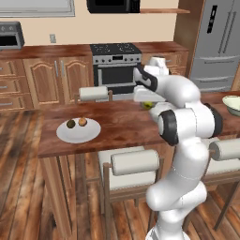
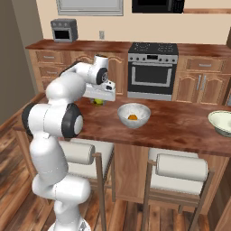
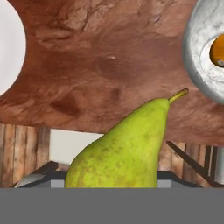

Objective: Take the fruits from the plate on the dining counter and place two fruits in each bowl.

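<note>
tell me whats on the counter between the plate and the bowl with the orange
Bare dark wood, as the hand view shows between plate and bowl; the held pear hangs above it.

Two fruits on plate; orange in bowl.

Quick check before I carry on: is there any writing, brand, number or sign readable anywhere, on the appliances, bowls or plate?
None readable.
Stove: its control strip shows marks too blurred to read.
Toaster oven: no legible text.
Fridge: a dark panel, no legible text.
Plate, bowl, pear: plain.
</note>
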